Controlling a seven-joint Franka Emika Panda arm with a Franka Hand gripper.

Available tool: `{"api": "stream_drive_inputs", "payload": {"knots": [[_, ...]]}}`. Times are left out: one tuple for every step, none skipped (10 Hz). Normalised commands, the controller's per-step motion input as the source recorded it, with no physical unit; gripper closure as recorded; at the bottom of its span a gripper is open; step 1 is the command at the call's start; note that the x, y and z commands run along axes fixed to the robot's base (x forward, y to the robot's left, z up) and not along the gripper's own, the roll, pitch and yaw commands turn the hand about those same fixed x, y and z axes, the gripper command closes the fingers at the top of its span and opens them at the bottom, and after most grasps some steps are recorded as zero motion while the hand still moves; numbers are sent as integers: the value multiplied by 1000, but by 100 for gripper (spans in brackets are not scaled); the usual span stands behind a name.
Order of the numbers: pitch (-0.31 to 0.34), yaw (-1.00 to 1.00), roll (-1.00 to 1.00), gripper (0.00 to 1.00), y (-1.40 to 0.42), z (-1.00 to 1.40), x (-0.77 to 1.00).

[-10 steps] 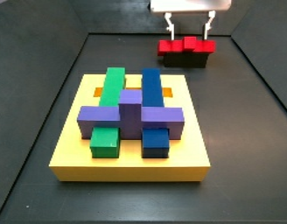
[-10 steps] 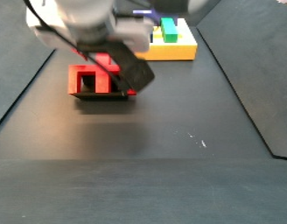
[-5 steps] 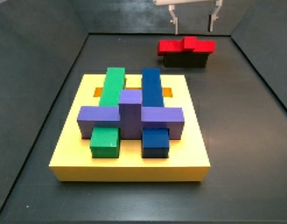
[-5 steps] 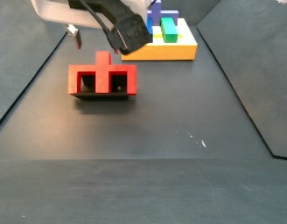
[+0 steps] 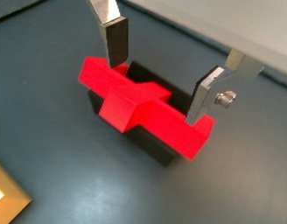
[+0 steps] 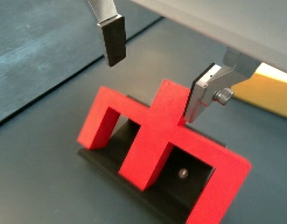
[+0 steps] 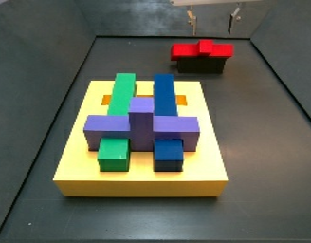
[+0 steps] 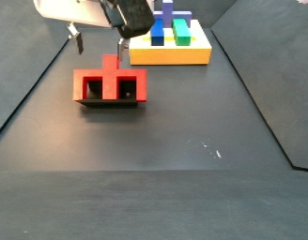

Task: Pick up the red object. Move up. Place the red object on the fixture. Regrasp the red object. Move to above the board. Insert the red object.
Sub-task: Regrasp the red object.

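1. Resting on the fixture (image 5: 157,144), the red object (image 5: 140,105) stands tilted against it, free of any grip; in a side view the red object (image 8: 112,82) shows three prongs, the middle one sticking out past the black holder (image 8: 109,101).
2. The end effector (image 5: 164,74) hangs just above the red object with its two silver fingers (image 5: 115,38) spread apart and nothing between them; in a wrist view the dark pads (image 6: 113,39) stand clear of the red plastic.
3. Judged from this layout, picking up, lifting and placing on the fixture are done. The regrasp seems to be the step in hand, and the move to above the board and the insertion are left.
4. The board (image 7: 80,161) sits on the dark surface (image 8: 182,141), well apart from the fixture (image 7: 200,65), with the green, blue and purple blocks on top of it.
5. Counted in a side view: one red object, one fixture, one board, one green bar (image 7: 120,95), one blue bar (image 7: 163,95), one purple block (image 7: 141,123) crossing them, and orange inlays (image 7: 107,98) showing at either side.
6. For the regrasp, the open fingers would likely need to close on the red piece squarely, since a skewed hold could spoil the fit into the board.
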Motion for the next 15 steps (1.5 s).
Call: {"api": "stream_drive_inputs", "payload": {"knots": [[209, 197, 1000, 0, -163, 63, -80], [183, 203, 1000, 0, -166, 57, -40], [174, 214, 1000, 0, -157, 54, -40], [129, 280, 1000, 0, -97, 20, -26], [120, 311, 1000, 0, -57, 0, 0], [120, 320, 1000, 0, -54, 0, -11], [114, 323, 1000, 0, -63, 0, -23], [0, 297, 1000, 0, -203, 0, 0], [-34, 294, 1000, 0, -209, 0, 0], [-40, 291, 1000, 0, -214, 0, 0], [-23, 303, 1000, 0, -209, 0, 0], [-49, 320, 1000, 0, -226, -26, 0], [-86, 289, 1000, 0, -289, -94, 0], [-260, 146, 783, 0, -297, -117, 0], [0, 0, 37, 0, 0, 0, 0]]}}
